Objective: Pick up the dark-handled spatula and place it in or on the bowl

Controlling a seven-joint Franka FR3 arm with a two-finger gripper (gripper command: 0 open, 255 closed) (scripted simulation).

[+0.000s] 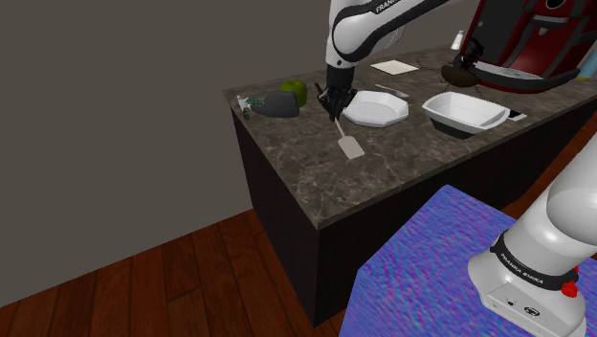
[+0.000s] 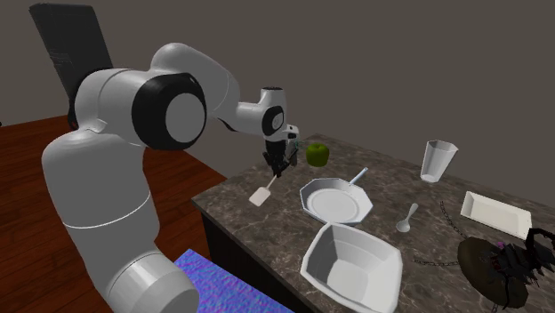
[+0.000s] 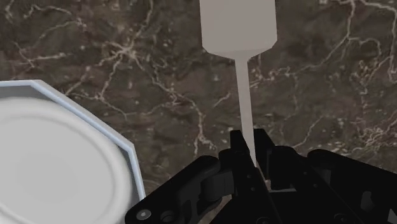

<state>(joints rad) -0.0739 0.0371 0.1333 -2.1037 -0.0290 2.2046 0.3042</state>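
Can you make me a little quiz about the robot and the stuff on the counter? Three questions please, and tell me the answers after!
1. True or false: the end effector is shut on the thin shaft of the spatula.
2. What colour is the round fruit near the far corner of the counter? A) red B) green C) yellow
3. Fill in the blank: the eight-sided dish next to the end effector is coloured ____.

Key: 1 true; 2 B; 3 white.
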